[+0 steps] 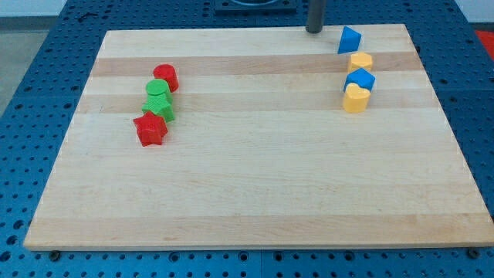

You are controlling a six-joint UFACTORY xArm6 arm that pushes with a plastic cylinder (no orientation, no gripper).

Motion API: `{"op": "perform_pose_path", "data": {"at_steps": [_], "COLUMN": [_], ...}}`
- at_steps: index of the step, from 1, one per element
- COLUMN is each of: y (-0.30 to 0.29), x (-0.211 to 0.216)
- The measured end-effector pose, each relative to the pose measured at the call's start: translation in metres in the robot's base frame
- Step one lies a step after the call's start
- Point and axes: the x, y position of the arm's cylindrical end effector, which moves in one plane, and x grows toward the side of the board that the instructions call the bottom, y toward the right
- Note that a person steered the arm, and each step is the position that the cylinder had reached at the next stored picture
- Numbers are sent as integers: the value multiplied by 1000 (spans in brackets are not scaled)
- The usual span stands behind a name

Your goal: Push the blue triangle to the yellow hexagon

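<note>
My tip (315, 30) rests at the view's top edge of the wooden board (255, 185), just at ten o'clock from the blue triangle (349, 39) and near it, though a narrow strip of bare wood shows between them. The rod ends plainly, with no pincer on it, so there is nothing to be released or clenched — it simply stands upright on the board. The blue triangle sits close to the board's top right corner, and the yellow hexagon (360, 62) lies just at five o'clock from it, the two almost touching; whether they actually meet I cannot tell. Below the hexagon, at six o'clock, comes a blue block (360, 79) pressed against it, its exact shape unclear, and under that a yellow heart (356, 99), touching the blue block — the four pieces make a short column running down the view's right side. Well apart, over on the view's left, a second cluster lies in a slanted line: a red cylinder (166, 76) at the top, a green cylinder (157, 91) touching it at seven o'clock, another green block (161, 107) just beneath whose shape is hard to read, and a red star (150, 129) at the bottom end, touching that green block. The board rests on a blue perforated table (31, 116).
</note>
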Motion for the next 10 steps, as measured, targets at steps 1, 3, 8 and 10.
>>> {"op": "perform_pose_path", "data": {"at_steps": [1,3,8,10], "y": [15,42,38,61], "x": [0,9,6,16]}}
